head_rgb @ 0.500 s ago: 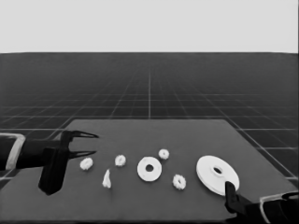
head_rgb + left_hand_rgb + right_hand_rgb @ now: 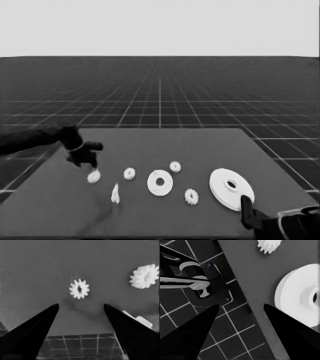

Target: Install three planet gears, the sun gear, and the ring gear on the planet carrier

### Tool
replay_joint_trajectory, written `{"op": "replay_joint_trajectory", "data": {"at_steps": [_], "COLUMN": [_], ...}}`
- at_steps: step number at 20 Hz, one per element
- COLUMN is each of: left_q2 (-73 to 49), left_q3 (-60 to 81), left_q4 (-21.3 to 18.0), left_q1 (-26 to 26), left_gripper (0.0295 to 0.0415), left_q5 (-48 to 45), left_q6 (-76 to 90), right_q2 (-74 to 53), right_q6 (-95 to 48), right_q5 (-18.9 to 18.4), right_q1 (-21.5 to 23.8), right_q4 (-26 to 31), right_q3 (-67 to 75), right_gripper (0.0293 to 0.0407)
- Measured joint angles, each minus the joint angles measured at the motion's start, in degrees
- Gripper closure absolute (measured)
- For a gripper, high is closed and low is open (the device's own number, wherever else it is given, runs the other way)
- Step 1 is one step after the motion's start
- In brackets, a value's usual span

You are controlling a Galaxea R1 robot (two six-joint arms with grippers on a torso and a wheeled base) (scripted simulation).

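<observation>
1. Hovering over the left part of the table (image 2: 200,142), my left gripper (image 2: 91,161) points down at a small gear (image 2: 93,176) that lies flat just below my fingertips.
2. My left fingers (image 2: 37,330) are spread wide; in my left wrist view that same gear (image 2: 79,288) sits ahead of the gap between them, touched by neither finger.
3. A second gear (image 2: 129,173) lies just beyond my left fingers on the side toward the middle of the table; my left wrist view shows it (image 2: 145,276) tilted a little, off to one side of the gap.
4. A thin white piece (image 2: 115,194) lies near that gear, on the near side of my left fingers; one end of it (image 2: 138,320) peeks out from behind one finger in my left wrist view.
5. The smaller round part (image 2: 160,182) lies flat well away from my left fingers, with a third gear (image 2: 175,166) just behind it and a fourth (image 2: 191,196) just in front of it; none of the gears is on it.
6. The larger round part (image 2: 231,189) lies flat near my right gripper (image 2: 246,206), which is parked at the table's near right corner.
7. My right fingers (image 2: 192,332) are also spread wide and hold nothing; the larger round part (image 2: 296,298) lies beside one of them, not touching.
</observation>
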Motion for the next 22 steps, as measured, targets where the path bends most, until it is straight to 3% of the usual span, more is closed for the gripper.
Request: {"op": "replay_joint_trajectory", "data": {"at_steps": [4, 5, 7, 14, 16, 22], "left_q2": [3.0, 4.3, 6.4, 7.7, 7.8, 7.8], "left_q3": [-7.4, -10.1, -14.1, -16.9, -16.9, -17.0], "left_q4": [-3.2, -0.2, 2.2, 3.0, 3.1, 3.1], "left_q1": [0.3, 4.7, 9.4, 11.4, 11.4, 11.4], "left_gripper": [0.0326, 0.0326, 0.0326, 0.0326, 0.0397, 0.0398], "left_q5": [1.0, -2.5, -5.9, -7.8, -7.8, -7.8], "left_q6": [0.6, 1.3, 2.5, 3.4, 3.4, 3.4], "right_q2": [0.0, 0.0, 0.0, 0.0, 0.0, 0.0], "right_q6": [0.0, 0.0, 0.0, 0.0, 0.0, 0.0], "right_q5": [0.0, 0.0, 0.0, 0.0, 0.0, 0.0], "right_q1": [0.0, 0.0, 0.0, 0.0, 0.0, 0.0], "right_q4": [0.0, 0.0, 0.0, 0.0, 0.0, 0.0], "right_q3": [0.0, 0.0, 0.0, 0.0, 0.0, 0.0], "right_gripper": [0.0315, 0.0315, 0.0315, 0.0315, 0.0315, 0.0315]}}
